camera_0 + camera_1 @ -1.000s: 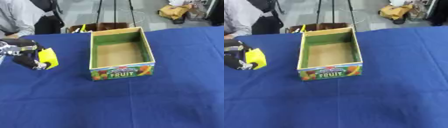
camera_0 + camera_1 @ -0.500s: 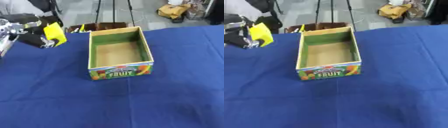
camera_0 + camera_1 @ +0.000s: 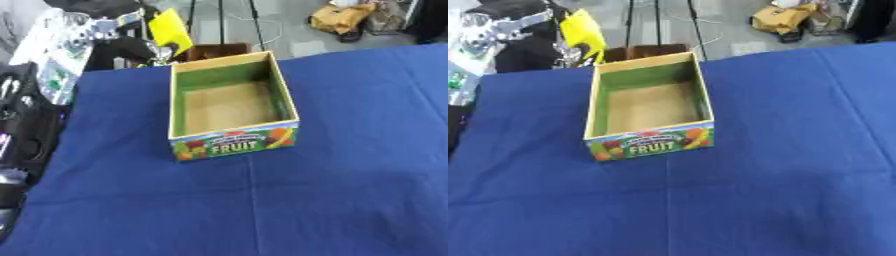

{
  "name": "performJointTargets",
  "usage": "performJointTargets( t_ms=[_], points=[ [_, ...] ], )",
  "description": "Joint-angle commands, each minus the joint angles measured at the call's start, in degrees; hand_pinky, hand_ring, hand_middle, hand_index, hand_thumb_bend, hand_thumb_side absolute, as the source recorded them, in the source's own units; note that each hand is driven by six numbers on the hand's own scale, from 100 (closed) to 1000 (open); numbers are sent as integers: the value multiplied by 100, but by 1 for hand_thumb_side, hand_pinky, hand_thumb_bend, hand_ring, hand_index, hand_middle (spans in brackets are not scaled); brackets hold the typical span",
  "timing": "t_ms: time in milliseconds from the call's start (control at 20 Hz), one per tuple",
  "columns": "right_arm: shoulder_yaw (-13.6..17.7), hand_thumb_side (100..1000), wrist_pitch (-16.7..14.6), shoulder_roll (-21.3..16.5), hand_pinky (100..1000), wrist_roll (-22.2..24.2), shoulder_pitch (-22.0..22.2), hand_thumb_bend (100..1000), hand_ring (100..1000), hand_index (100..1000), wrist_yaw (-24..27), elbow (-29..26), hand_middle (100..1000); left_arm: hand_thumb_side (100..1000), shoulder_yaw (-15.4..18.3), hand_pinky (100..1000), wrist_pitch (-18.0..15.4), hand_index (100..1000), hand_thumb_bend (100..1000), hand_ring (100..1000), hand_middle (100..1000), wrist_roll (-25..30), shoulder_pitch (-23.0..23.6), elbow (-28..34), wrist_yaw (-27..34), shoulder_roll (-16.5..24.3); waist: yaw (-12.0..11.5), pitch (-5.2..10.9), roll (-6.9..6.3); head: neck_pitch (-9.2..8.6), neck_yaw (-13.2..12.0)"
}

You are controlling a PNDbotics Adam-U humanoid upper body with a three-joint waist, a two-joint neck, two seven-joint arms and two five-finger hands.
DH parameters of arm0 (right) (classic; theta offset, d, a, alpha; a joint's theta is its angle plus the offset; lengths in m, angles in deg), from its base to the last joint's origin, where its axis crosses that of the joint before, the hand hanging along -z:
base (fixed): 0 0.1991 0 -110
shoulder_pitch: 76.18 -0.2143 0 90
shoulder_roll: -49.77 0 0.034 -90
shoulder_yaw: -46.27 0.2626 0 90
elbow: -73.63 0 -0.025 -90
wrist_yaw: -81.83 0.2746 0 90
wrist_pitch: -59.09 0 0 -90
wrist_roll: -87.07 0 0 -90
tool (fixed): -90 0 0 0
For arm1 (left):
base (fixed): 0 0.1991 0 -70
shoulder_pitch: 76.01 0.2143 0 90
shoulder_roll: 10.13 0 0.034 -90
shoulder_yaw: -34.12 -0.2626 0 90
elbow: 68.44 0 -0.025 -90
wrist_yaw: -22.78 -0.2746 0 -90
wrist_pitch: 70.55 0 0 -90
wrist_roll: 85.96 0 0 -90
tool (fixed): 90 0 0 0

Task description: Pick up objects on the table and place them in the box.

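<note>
Up above the far left corner of the open cardboard fruit box (image 3: 232, 107), my left hand (image 3: 131, 37) has its fingers curled round a small chunky yellow block (image 3: 171, 29), high off the blue-covered desk (image 3: 350, 190). It looks thick and light, maybe a bit soft, so I think it could slip. Holding it by one side, the way I do, seems best. My right hand is not in sight.

I count one box (image 3: 232, 107) with a fruit print on its front wall. I see one yellow object (image 3: 171, 29), and one robot hand (image 3: 131, 42) is in view. The table (image 3: 350, 190) is one, under a blue cloth.
</note>
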State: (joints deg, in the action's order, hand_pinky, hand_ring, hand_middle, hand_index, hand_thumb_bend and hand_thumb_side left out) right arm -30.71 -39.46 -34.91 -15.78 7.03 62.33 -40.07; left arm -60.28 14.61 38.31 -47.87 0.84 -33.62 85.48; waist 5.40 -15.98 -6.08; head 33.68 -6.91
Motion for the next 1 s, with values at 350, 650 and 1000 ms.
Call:
performJointTargets(
  t_ms=[350, 650, 1000],
  points=[
    [-58, 704, -57, -123, 703, 94, -250, 100, 811, 753, 76, -89, 605, 722, -86, 410, -141, 706, 100, 562, 554, -739, -211, -718, -396, -171, 339, -10, -47, -85, -249],
    [-84, 702, -80, -116, 704, 152, -274, 100, 813, 752, 66, -89, 605, 794, -122, 433, -365, 705, 100, 583, 569, -1022, -236, -1302, -479, -343, 390, -52, -85, -78, -229],
    [-64, 703, -68, -98, 706, 147, -268, 100, 813, 753, 26, -89, 605, 801, -146, 471, -492, 727, 100, 610, 591, -1101, -197, -1577, -567, -409, 443, -76, -103, -96, -272]
  ],
)
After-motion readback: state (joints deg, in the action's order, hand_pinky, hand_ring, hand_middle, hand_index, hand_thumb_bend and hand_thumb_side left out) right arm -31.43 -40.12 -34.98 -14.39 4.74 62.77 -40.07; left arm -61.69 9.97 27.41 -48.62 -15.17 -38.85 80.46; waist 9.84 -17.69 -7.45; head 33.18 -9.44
